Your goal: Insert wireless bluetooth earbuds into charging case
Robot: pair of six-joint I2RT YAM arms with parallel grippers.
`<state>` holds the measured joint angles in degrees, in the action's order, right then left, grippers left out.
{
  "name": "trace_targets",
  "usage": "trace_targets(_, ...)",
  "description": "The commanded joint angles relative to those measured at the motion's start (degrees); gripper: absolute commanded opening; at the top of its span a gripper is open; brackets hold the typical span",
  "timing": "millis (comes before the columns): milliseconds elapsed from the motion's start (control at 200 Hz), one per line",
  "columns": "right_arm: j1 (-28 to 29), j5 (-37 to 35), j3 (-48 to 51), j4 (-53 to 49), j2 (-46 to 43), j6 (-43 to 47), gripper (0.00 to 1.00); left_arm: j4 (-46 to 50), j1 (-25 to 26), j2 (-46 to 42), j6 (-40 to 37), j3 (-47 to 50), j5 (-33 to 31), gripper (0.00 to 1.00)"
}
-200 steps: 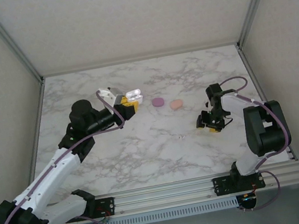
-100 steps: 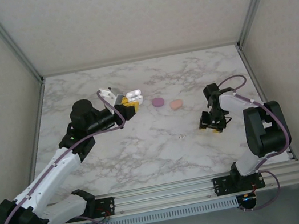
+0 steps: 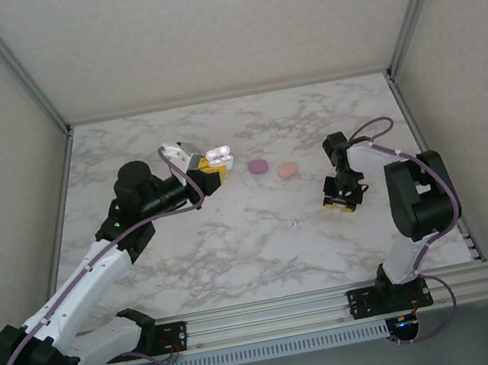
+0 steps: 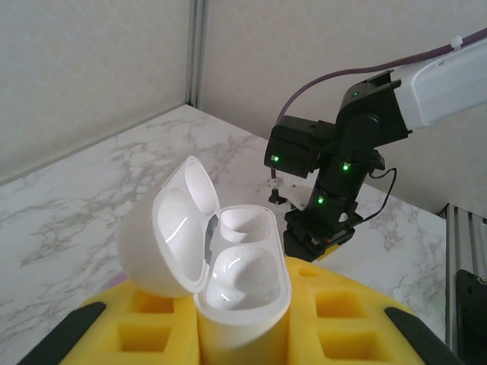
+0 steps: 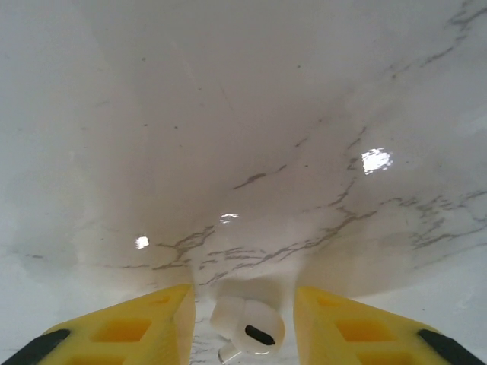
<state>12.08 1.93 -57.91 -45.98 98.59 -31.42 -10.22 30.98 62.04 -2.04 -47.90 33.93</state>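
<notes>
The left end effector (image 3: 209, 173) hovers over the far left part of the marble worktop (image 3: 237, 250), its yellow fingers (image 4: 346, 319) pressed against the sides of a white charging case (image 4: 242, 293). The case stands upright in that grip with its lid (image 4: 169, 230) swung open and tilted back to the left. In the left wrist view its two glossy sockets face up. From above, the case (image 3: 218, 156) shows as a bright white spot just past the yellow pads.

Near it, towards the middle of the worktop, lie a purple disc (image 3: 258, 167) and an orange disc (image 3: 288, 170). They sit side by side and close, and both are apart from the arms.

The right end effector (image 3: 339, 201) is down at the worktop on the right side, well apart from the white charging case. In the right wrist view its yellow fingers (image 5: 129, 327) are spread, one to each side of a white earbud (image 5: 247, 325) lying on the marble. A sliver of worktop shows between the earbud and each finger, so the earbud is bracketed and not pinched. A dark oval mark on the earbud faces the camera, and its stem points down and to the left
</notes>
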Motion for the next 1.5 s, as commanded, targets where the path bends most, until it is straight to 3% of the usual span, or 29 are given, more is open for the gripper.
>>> trace_targets(0, 0.8, -2.4, -1.9, -3.0, 1.0, -1.2, 0.37, 0.1, 0.2, 0.2, -1.1, -1.8, -0.4, 0.09)
trace_targets(691, 2.0, -4.3, -0.3, -0.9, 1.6, 0.3, 0.27, 0.4, 0.1, 0.4, -0.9, -2.0, -0.3, 0.09)
trace_targets(961, 4.5, -3.8, -2.9, -0.5, -11.2, 7.2, 0.25, -0.8, 0.1, 1.8, -0.5, -1.9, 0.1, 0.09)
trace_targets(1191, 15.3, -10.6, -14.9, -3.4, -25.8, 13.5, 0.25, -4.3, 0.4, 5.2, 1.4, -3.2, 4.0, 0.09)
trace_targets(1492, 35.2, -21.7, -31.7, -0.7, -25.9, 23.6, 0.25, -6.0, 1.9, 7.2, 1.1, -5.1, 6.9, 0.09)
